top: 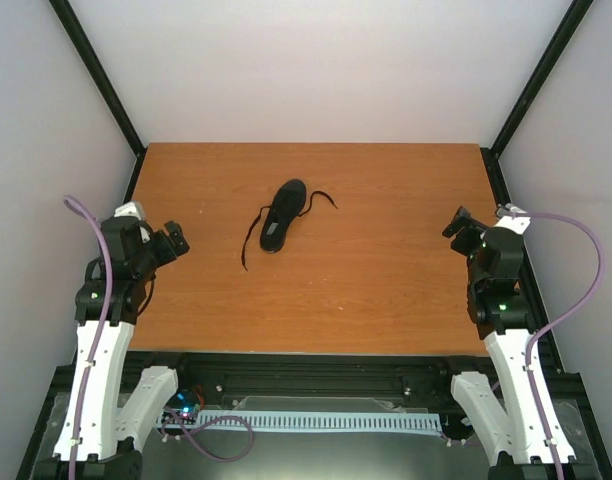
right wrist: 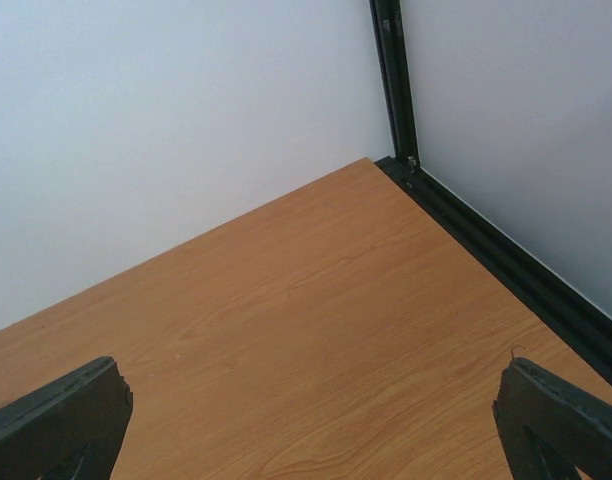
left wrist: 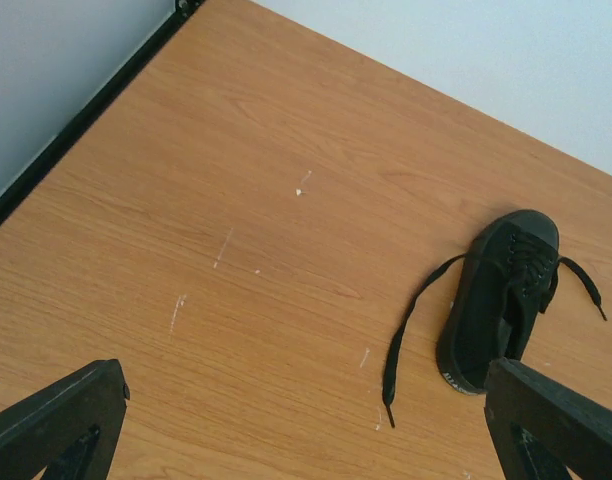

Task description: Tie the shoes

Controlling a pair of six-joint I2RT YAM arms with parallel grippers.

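Observation:
A small black low-top sneaker lies on the wooden table, a little left of centre, toe toward the back. Its laces are loose: one long lace trails to the front left, another curls to the right. In the left wrist view the sneaker lies at the right with its long lace stretched over the wood. My left gripper is open and empty, well left of the shoe. My right gripper is open and empty at the table's right side; the shoe is out of its view.
Black frame rails run along the table's left and right edges, with pale walls on three sides. The right wrist view shows the back right corner post and bare wood.

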